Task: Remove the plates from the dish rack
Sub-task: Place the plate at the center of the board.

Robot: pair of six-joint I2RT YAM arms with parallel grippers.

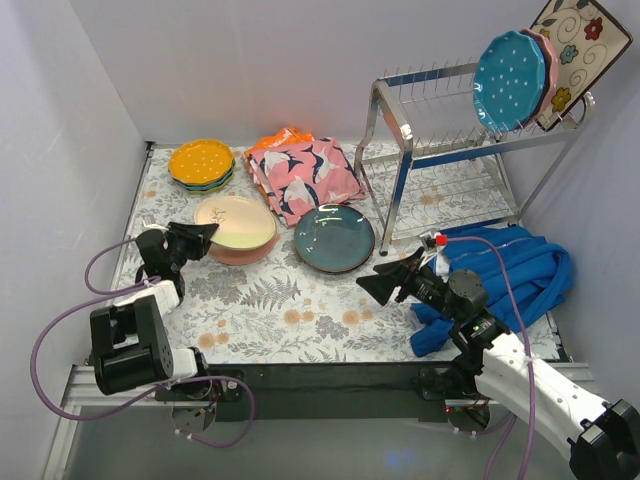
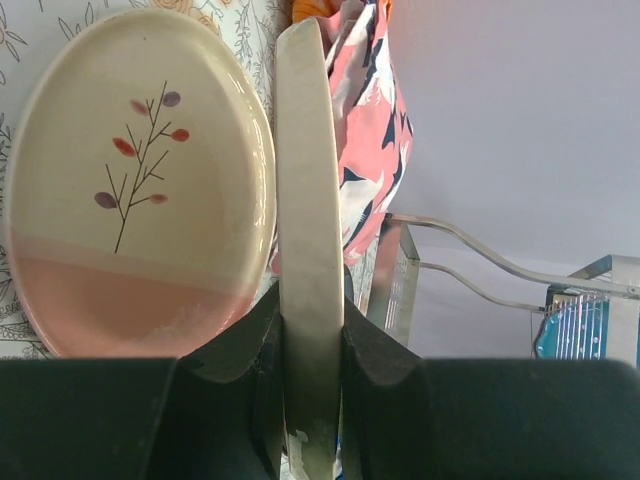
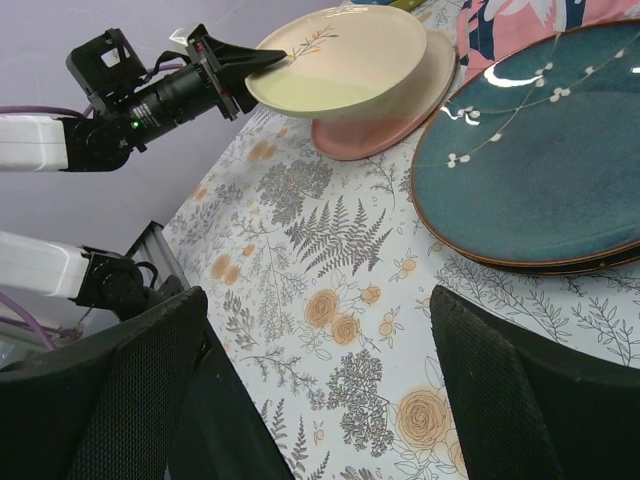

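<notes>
Chrome dish rack back right holds blue dotted plate, pink plate and square floral plate upright. On bench: teal plate, orange-topped stack, cream-pink plate tilted over lower cream-pink plate.

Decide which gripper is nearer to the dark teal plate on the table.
Right. The right gripper hangs open just off the near edge of the dark teal plate; the left gripper is farther, to its left, shut on the cream-pink plate.
</notes>
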